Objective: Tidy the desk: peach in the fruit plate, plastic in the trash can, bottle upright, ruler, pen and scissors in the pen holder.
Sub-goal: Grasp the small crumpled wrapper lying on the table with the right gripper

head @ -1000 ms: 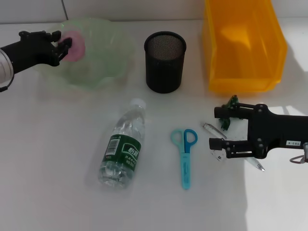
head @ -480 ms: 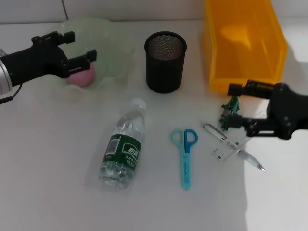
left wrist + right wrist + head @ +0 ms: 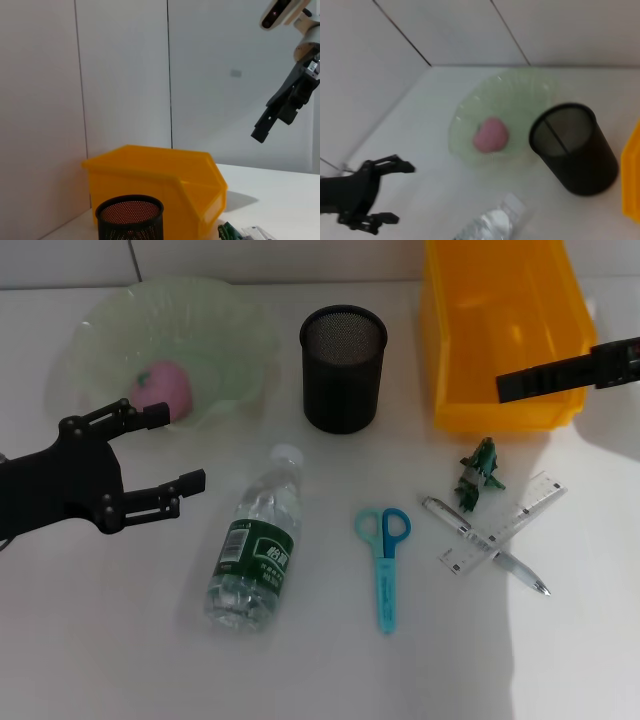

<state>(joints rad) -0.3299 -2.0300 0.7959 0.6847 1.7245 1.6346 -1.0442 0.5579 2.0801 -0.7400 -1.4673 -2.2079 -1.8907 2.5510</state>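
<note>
The pink peach (image 3: pixel 165 390) (image 3: pixel 491 135) lies inside the pale green fruit plate (image 3: pixel 232 315) (image 3: pixel 530 92). My left gripper (image 3: pixel 182 447) (image 3: pixel 395 192) hangs open and empty in front of the plate, left of the clear bottle (image 3: pixel 255 545), which lies on its side. A green plastic scrap (image 3: pixel 478 472), a clear ruler (image 3: pixel 520 510), a pen (image 3: pixel 448 515) and blue scissors (image 3: pixel 384 560) lie on the table at the right. The black mesh pen holder (image 3: pixel 343 368) stands upright. My right gripper (image 3: pixel 560 375) (image 3: pixel 280 107) is raised at the right edge, over the yellow bin's front.
A large yellow bin (image 3: pixel 505 330) (image 3: pixel 160 175) stands at the back right, beside the pen holder. The ruler lies crossed over the pen. A white wall rises behind the table.
The left gripper let go of the peach in the plate and drew back toward the front. The right arm lifted away from the plastic and the pen, toward the bin.
</note>
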